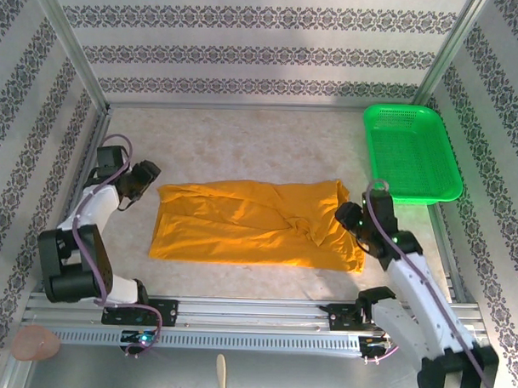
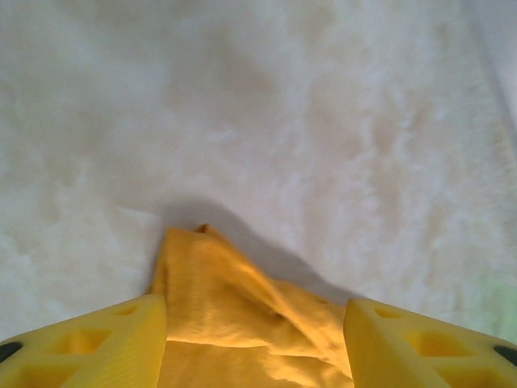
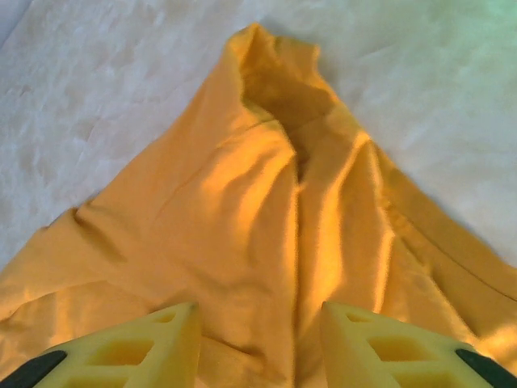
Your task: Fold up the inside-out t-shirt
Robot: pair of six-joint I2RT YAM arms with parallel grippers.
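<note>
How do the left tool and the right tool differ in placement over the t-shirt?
The left tool is at the left end of the t-shirt, the right tool at its right end. The left tool frames a narrow corner with bare table beyond; the right tool faces broad, creased cloth. The left tool's jaws stand wider than the right tool's. Both are open, pinching nothing.

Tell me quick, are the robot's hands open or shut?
Left gripper: open above a shirt corner, not gripping it.
Right gripper: open over the shirt, holding nothing.
</note>
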